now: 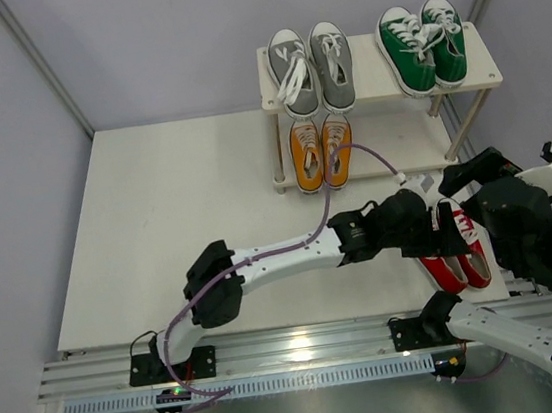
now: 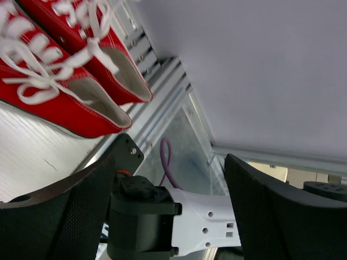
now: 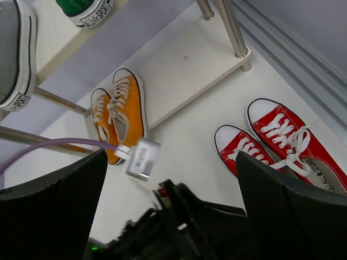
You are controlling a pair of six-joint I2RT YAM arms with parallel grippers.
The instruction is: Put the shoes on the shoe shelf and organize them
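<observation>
Shelf: shoe shelf (image 1: 368, 70) sits at the far right of the table (image 1: 178, 229), 2 tiers, pale boards.
Top tier: gray pair (image 1: 311, 66) on the left, green pair (image 1: 423, 45) on the right, toes twd the back wall.
Lower tier: orange pair (image 1: 320, 153) at the left end, side by side, heels sticking out at the front.
Off the shelf: red pair (image 1: 457, 267) on the table, in front of the shelf's right end. Toes point twd the shelf, heels near the front rail (image 1: 303, 344).
L arm: stretched across to the right, purple cable (image 1: 371, 160) looping over it.
L grip: left gripper (image 2: 171, 162) is just beside the red pair, partly covering it from above. Jaws spread wide, nothing btwn them. The wrist cam puts the red heels up and left of the fingers. Contact w/ the shoes: can't tell.
R grip: right gripper (image 3: 171, 157) is up over the right side of the red pair. Jaws spread wide, nothing pinched. The wrist cam looks down past the left arm at the red and orange pairs.
</observation>
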